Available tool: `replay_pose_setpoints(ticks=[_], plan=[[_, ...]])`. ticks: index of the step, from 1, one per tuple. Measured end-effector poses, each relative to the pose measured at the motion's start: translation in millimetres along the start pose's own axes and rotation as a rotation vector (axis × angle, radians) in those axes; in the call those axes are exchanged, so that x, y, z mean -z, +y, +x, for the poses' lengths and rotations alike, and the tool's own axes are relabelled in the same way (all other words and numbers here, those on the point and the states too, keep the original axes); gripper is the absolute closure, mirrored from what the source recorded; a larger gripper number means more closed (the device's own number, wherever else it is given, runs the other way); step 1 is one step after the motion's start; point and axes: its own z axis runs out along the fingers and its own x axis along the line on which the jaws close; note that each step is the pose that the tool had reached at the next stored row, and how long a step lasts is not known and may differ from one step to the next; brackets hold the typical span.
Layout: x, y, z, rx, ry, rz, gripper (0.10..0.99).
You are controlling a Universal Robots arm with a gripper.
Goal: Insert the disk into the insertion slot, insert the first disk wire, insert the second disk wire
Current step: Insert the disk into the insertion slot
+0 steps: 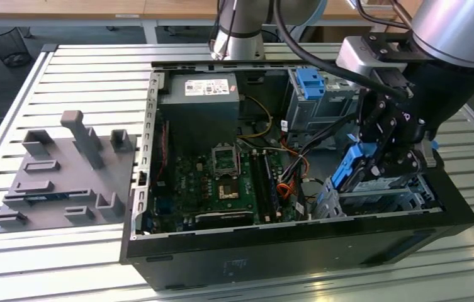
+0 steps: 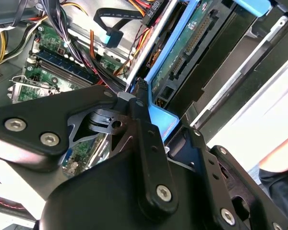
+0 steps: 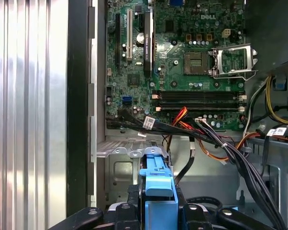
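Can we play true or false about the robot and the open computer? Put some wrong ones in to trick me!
1. The gripper is holding the disk by its blue carrier. True.
2. The disk lies flat, all the way inside the insertion slot. False: it is tilted in the gripper and mostly sticks up above the slot.
3. The computer case is open, so you can see the green motherboard. True.
4. The grey holder plate sits inside the computer case. False: it lies on the slatted table, outside the case, at the exterior view's left.
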Motion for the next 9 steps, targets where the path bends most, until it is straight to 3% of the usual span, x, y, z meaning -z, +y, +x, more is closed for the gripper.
replay_pose_setpoints(ticks=[9], plan=[[-8.2,-0.2,0.0,0.000,0.0001,0.000,0.722]])
